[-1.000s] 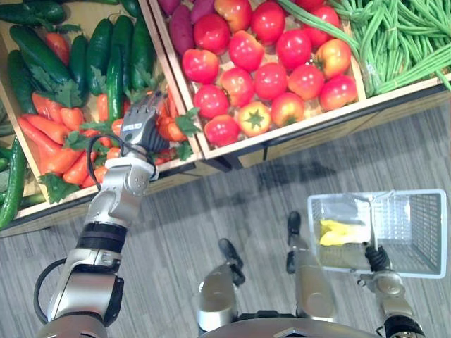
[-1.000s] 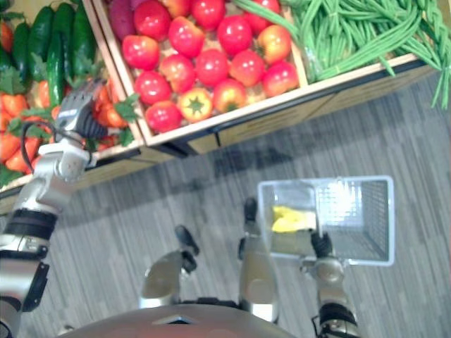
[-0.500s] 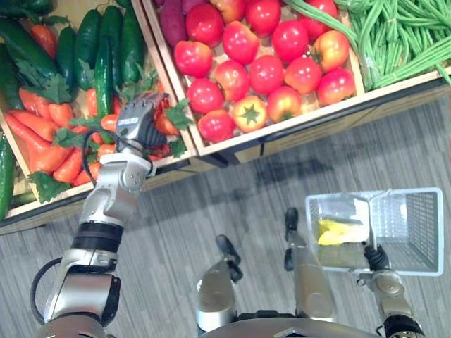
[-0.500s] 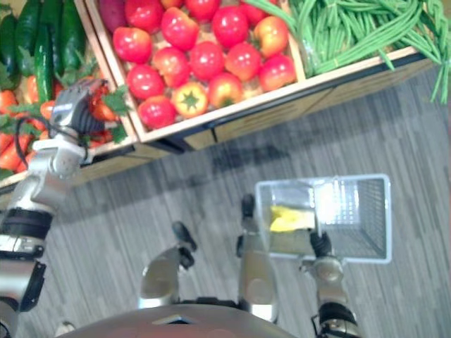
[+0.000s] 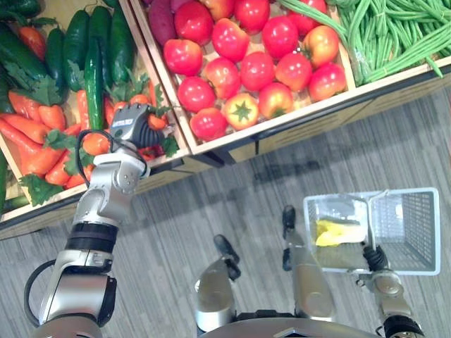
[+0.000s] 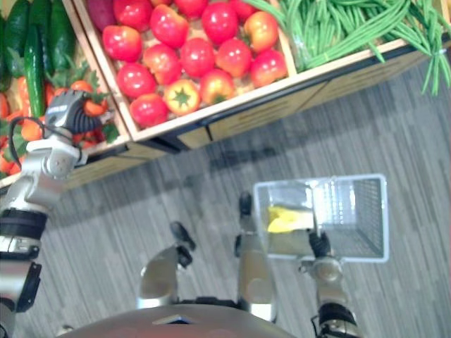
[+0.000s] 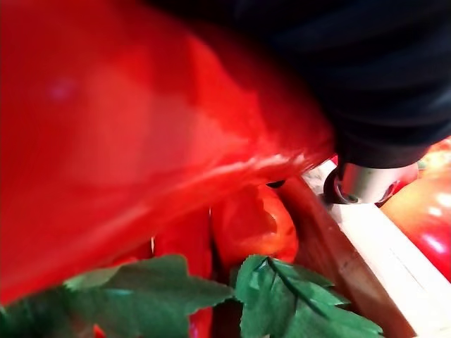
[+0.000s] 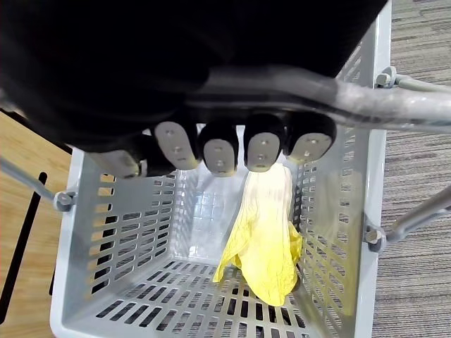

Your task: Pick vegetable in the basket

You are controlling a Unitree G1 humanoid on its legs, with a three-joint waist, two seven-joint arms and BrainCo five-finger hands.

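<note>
My left hand point(image 5: 134, 127) reaches into the wooden crate of red-orange carrots point(image 5: 35, 134) with green leaves. In the left wrist view a glossy red vegetable point(image 7: 127, 141) lies pressed against the hand's dark cover, with the fingers curled on it. Low on the right, my right hand point(image 5: 373, 259) is shut on the grey handle point(image 8: 366, 98) of a white plastic basket point(image 5: 412, 225). Its fingers point(image 8: 218, 151) wrap over the bar. A yellow leafy vegetable point(image 8: 264, 239) lies in the basket.
Dark green cucumbers point(image 5: 91, 49) lie behind the carrots. A wooden divider point(image 5: 158, 77) separates them from a crate of red tomatoes point(image 5: 239, 63). Green beans point(image 5: 394, 35) are piled at the far right. Grey plank floor point(image 5: 232, 190) lies below the stand.
My left hand's fingers have curled shut among the carrots. The view has shifted a little. The right hand and the basket keep their place.
</note>
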